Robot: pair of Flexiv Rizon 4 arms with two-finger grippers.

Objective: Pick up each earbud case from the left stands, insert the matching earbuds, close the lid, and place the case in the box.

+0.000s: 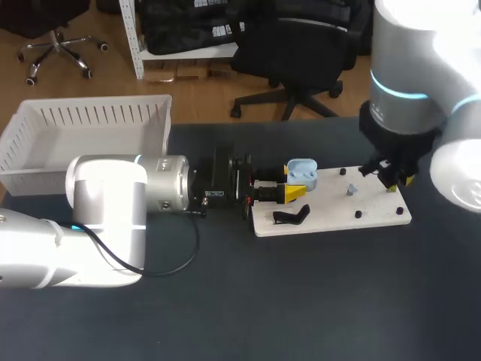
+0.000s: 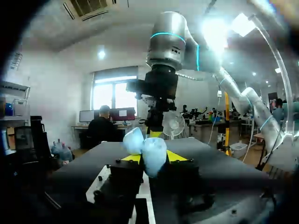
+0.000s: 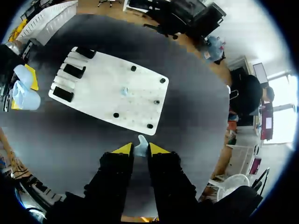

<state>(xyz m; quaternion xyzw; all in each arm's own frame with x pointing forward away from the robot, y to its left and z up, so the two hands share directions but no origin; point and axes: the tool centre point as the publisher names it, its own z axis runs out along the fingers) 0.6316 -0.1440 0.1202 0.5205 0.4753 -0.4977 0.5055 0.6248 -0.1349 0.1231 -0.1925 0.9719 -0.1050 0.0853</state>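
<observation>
Left gripper (image 1: 291, 180), frame centre, clamps open case (image 1: 303, 172). Right gripper (image 3: 140, 149) pinches earbud (image 3: 141, 142) over right end of board (image 1: 331, 209). I'd fear a thin pinch: earbud slips or seats tilted, blocking lid.

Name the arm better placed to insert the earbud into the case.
Right: the right gripper is shut on the pale blue earbud, while the left gripper holds the open case over the white board.

Earbud case (image 2: 145, 150) blurred, partly masking left tool (image 2: 152, 157); pale bit (image 3: 141, 143) in right tool (image 3: 140, 149) is the earbud.
</observation>
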